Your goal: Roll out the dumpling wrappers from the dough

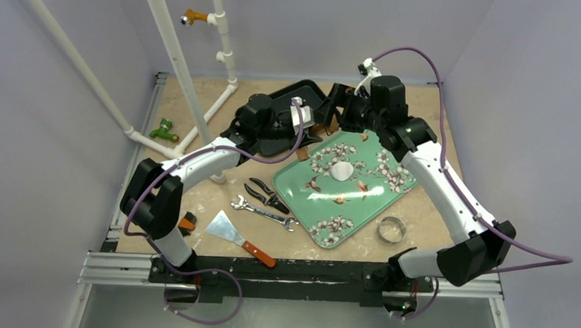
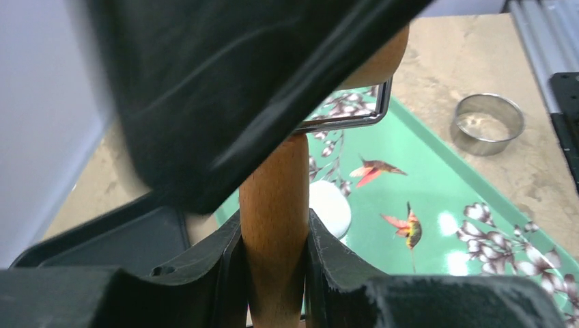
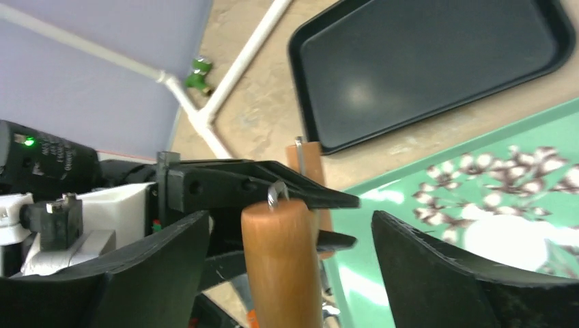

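Note:
A small white roundish piece of dough [image 1: 340, 170] [image 2: 331, 208] lies in the middle of the green blossom-print tray [image 1: 359, 203] and looks domed. I see no thin dumpling wrappers in these views. Above the tray's far corner, my left gripper [image 1: 315, 126] [image 2: 273, 225] is shut on the wooden handle [image 2: 274, 198] of a small roller with a metal frame [image 2: 351, 121]. My right gripper [image 1: 338, 111] [image 3: 290, 220] stands open on both sides of the roller's wooden barrel [image 3: 281, 266], with a gap on each side.
A black tray [image 1: 308, 90] [image 3: 437, 61] sits behind the green one. The metal ring cutter [image 1: 391, 229] [image 2: 488, 123] is at the front right. Pliers [image 1: 267, 196], a wrench [image 1: 264, 213] and a scraper [image 1: 237, 236] lie at the front left. White pipes [image 1: 181, 73] stand at the back left.

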